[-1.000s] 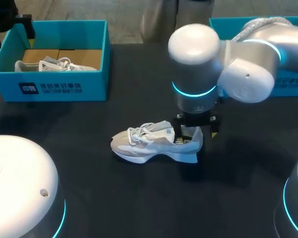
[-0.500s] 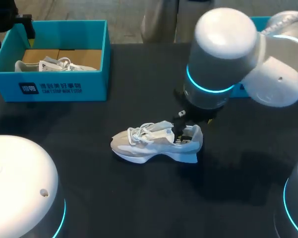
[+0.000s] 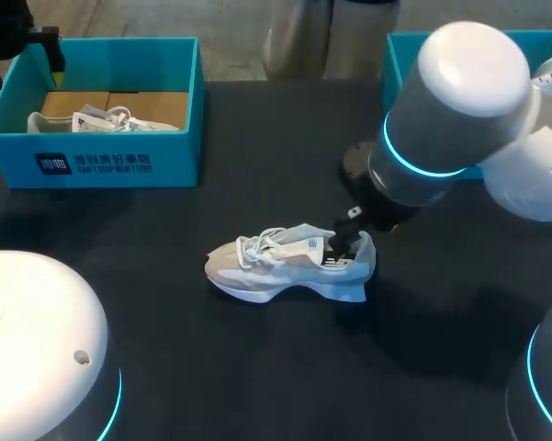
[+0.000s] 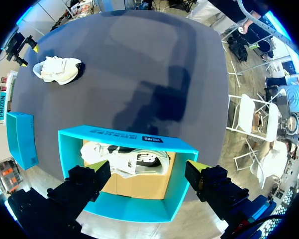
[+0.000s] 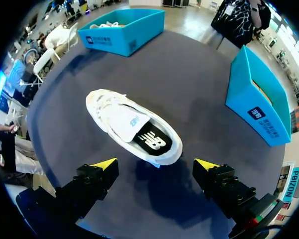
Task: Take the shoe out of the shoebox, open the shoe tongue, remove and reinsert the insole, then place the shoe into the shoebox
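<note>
A white and grey shoe (image 3: 289, 265) lies on its sole in the middle of the black table (image 3: 257, 386), toe to the left. In the right wrist view the shoe (image 5: 134, 127) is just ahead of my right gripper (image 5: 155, 165), which hangs open over its heel end, touching nothing. The tongue is pulled forward and a black insole (image 5: 151, 140) shows inside. My left gripper (image 4: 149, 170) is open above the left teal shoebox (image 4: 132, 144), which holds a second white shoe (image 4: 127, 160).
The left shoebox (image 3: 101, 161) stands at the table's far left with the other shoe (image 3: 96, 119) inside. A second teal box (image 3: 406, 50) sits at the far right, partly behind my right arm (image 3: 459, 101). White arm bases fill both near corners.
My right arm has risen and its gripper has turned, still over the shoe's heel. The shoe has stayed put. The left arm has not moved.
</note>
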`<state>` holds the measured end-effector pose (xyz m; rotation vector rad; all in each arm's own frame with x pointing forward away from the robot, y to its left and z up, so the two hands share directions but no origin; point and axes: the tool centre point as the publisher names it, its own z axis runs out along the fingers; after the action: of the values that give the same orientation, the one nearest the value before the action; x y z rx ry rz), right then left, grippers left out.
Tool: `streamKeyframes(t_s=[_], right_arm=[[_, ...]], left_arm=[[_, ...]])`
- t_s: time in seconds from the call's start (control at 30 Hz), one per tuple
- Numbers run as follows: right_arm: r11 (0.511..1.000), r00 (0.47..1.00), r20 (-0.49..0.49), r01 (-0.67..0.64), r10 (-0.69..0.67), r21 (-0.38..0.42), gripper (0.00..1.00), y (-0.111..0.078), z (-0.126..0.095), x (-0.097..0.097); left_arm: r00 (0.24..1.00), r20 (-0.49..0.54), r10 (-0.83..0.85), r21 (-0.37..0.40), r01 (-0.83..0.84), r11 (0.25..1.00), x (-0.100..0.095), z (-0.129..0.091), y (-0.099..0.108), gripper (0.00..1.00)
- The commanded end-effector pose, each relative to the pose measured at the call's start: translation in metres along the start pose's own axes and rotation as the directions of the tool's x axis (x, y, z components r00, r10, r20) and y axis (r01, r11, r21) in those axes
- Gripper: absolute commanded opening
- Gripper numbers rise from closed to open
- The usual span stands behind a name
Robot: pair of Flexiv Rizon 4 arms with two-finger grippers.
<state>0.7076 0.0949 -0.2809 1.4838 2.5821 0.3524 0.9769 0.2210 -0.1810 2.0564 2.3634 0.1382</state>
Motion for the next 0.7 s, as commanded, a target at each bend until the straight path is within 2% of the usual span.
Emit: streamKeyframes(t_s=[0.03, 0.07, 0.1, 0.13, 0.17, 0.2, 0.3, 0.37, 0.4, 0.5, 0.7], right_arm=[[0.999, 0.999, 0.006, 0.038, -0.038, -0.038, 1.00, 0.000, -0.001, -0.001], [0.992, 0.995, -0.001, 0.094, -0.095, -0.089, 1.00, 0.002, -0.002, -0.002], [0.987, 0.991, -0.018, 0.134, -0.136, -0.084, 1.00, 0.003, -0.003, -0.003], [0.975, 0.983, -0.018, 0.178, -0.182, -0.135, 1.00, 0.005, -0.003, -0.004], [0.959, 0.966, -0.041, 0.246, -0.254, -0.144, 1.00, 0.007, -0.004, -0.005], [0.954, 0.963, -0.017, 0.263, -0.269, -0.144, 1.00, 0.007, -0.002, -0.006], [0.892, 0.909, -0.049, 0.395, -0.414, -0.221, 1.00, 0.010, -0.001, -0.009], [0.856, 0.873, -0.054, 0.461, -0.485, -0.233, 1.00, 0.011, 0.002, -0.012], [0.832, 0.854, -0.059, 0.486, -0.517, -0.267, 1.00, 0.012, 0.004, -0.014], [0.780, 0.803, -0.070, 0.548, -0.591, -0.301, 1.00, 0.015, 0.008, -0.021], [0.714, 0.737, -0.075, 0.618, -0.672, -0.330, 1.00, 0.017, 0.025, -0.034]], left_arm=[[1.000, -0.002, 0.000, 0.000, 0.000, 1.000, 0.000, 0.000, 0.000, 1.00], [1.000, -0.002, 0.000, 0.000, 0.000, 1.000, 0.000, 0.000, 0.000, 1.00], [1.000, -0.002, 0.000, 0.000, 0.000, 1.000, 0.000, 0.000, 0.000, 1.00], [1.000, -0.002, 0.000, 0.000, 0.000, 1.000, 0.000, 0.000, 0.000, 1.00], [1.000, -0.002, 0.000, 0.000, 0.000, 1.000, 0.000, 0.000, 0.000, 1.00], [1.000, -0.002, 0.000, 0.000, 0.000, 1.000, 0.000, 0.000, 0.000, 1.00], [1.000, -0.002, 0.000, 0.000, 0.000, 1.000, 0.000, 0.000, 0.000, 1.00], [1.000, -0.002, 0.000, 0.000, 0.000, 1.000, 0.000, 0.000, 0.000, 1.00], [1.000, -0.002, 0.000, 0.000, 0.000, 1.000, 0.000, 0.000, 0.000, 1.00], [1.000, -0.002, 0.000, 0.000, 0.000, 1.000, 0.000, 0.000, 0.000, 1.00], [1.000, -0.002, 0.000, 0.000, 0.000, 1.000, 0.000, 0.000, 0.000, 1.00]])
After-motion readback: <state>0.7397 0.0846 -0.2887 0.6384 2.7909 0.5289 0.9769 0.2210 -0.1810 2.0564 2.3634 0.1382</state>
